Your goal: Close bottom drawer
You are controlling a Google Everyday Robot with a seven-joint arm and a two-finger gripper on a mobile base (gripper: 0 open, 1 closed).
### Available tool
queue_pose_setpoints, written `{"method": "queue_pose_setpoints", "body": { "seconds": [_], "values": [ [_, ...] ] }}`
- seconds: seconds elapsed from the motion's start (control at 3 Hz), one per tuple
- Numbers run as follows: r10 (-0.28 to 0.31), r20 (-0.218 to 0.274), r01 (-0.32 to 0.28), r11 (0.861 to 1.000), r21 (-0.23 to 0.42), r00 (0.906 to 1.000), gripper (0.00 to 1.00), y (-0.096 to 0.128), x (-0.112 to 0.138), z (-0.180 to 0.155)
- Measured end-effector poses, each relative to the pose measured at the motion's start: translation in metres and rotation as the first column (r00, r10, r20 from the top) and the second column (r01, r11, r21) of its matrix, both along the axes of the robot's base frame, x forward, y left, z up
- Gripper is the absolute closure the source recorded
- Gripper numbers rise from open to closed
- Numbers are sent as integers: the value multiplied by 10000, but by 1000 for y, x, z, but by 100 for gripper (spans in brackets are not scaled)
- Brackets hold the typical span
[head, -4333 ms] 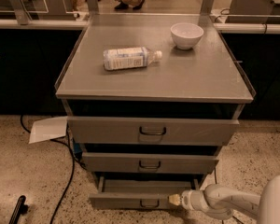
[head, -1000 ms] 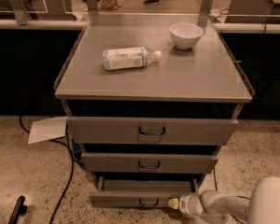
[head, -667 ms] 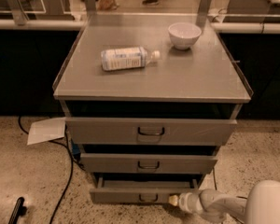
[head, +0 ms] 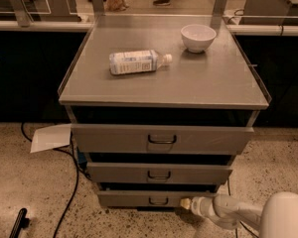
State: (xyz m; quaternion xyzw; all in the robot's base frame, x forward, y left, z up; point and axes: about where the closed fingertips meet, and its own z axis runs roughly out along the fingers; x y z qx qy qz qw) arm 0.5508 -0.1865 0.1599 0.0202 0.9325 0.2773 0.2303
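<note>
The bottom drawer (head: 129,198) sits lowest under the bench (head: 213,88), apparently slightly out, its front running left to right. Right of its handle (head: 158,201), the gripper (head: 185,203) touches that front, jaws narrow and empty; the push should go straight inward.

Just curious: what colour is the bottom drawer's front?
Plain grey bottom drawer, camera view; gripper by its right end.

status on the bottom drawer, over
Gripper low right, tip at bottom drawer front, right of its handle. Drawer looks nearly in. Nothing visible between gripper and front.
</note>
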Motion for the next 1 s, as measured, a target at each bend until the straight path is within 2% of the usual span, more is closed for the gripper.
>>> {"method": "queue_pose_setpoints", "body": {
  "seconds": [0.67,1.0],
  "values": [
    [-574,430,577,9983,-63,9974,100,-11,25,3],
    [-575,430,578,9983,-62,9974,100,-11,21,3]
  ]
}}
